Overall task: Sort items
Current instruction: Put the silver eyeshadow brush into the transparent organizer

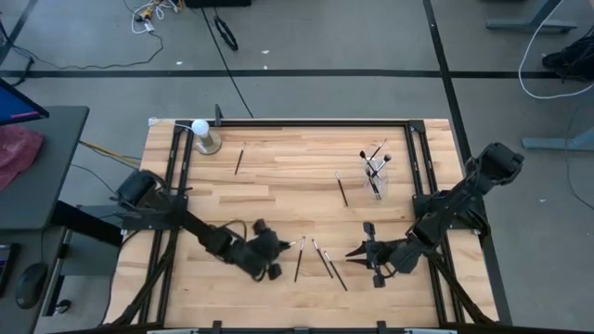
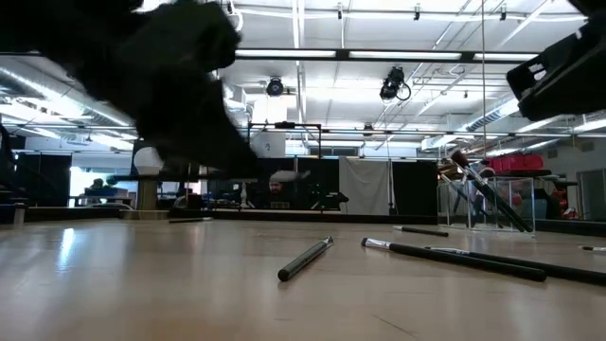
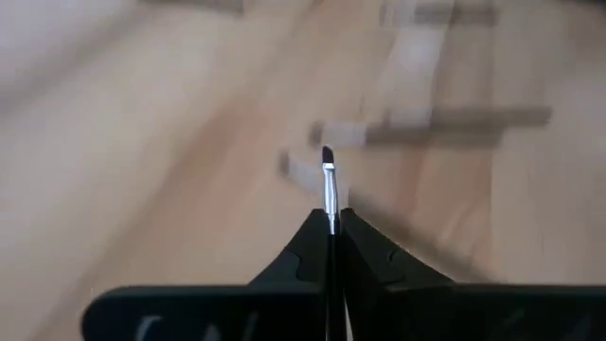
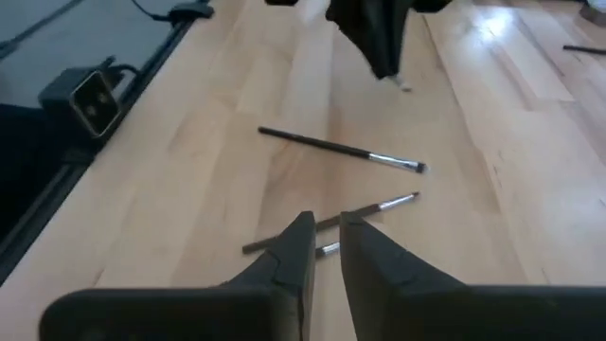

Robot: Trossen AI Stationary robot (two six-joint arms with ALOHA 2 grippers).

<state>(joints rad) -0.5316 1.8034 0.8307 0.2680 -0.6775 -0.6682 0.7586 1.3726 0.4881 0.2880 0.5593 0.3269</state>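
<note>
Left claw (image 1: 276, 252) sits close to the tabletop's (image 1: 278, 186) centre, toward eight o'clock from it. Its fingers are clamped on a thin brush (image 3: 329, 185), whose silver ferrule and dark tip project beyond the fingertips in the left wrist view.

Right claw (image 1: 360, 251) sits at about five o'clock from the centre, well above the wood. Its fingers (image 4: 295, 248) stand slightly apart, gripping nothing, poised just to the right of the loose brushes.

Three loose brushes (image 1: 320, 260) lie flat between the two claws, close together near the near edge. One further stick (image 1: 239, 161) lies at about eleven o'clock, and another (image 1: 342, 188) at about one o'clock, just beside a clear cup (image 1: 375, 176) that holds several brushes upright.

A white ball on a metallic base (image 1: 203, 135) stands at the far left corner, well apart from the brushes.
</note>
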